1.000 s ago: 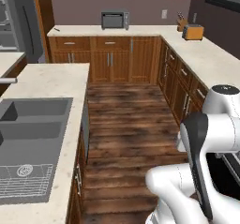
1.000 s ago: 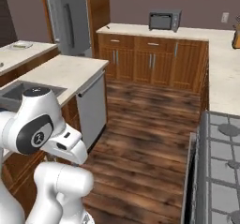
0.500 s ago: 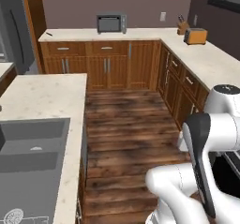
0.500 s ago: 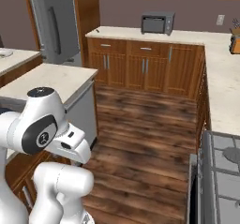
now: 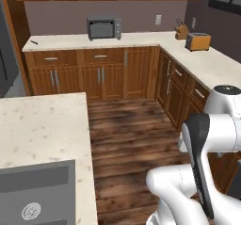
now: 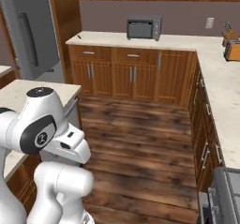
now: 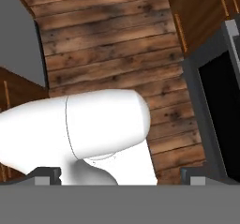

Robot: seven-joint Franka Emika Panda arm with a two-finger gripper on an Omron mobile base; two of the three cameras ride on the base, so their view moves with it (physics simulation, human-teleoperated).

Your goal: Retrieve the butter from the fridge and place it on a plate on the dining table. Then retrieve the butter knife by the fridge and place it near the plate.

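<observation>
Pointing down at the wooden floor (image 7: 112, 40), the gripper (image 7: 119, 175) has its jaws spread wide with nothing held between them. The arm is folded in close over the base. Further out, the fridge (image 6: 29, 35) stands open at the left. The butter knife (image 5: 34, 42), a tiny dark sliver, lies on the wall counter (image 5: 136, 39) just beside the fridge, well left of the microwave (image 5: 103, 28). A toaster (image 5: 197, 41) sits over in the far right corner.

My arm (image 5: 202, 172) is folded close above the base. My gripper (image 7: 120, 176) points down at the floor, jaws fully spread, holding nothing.
</observation>
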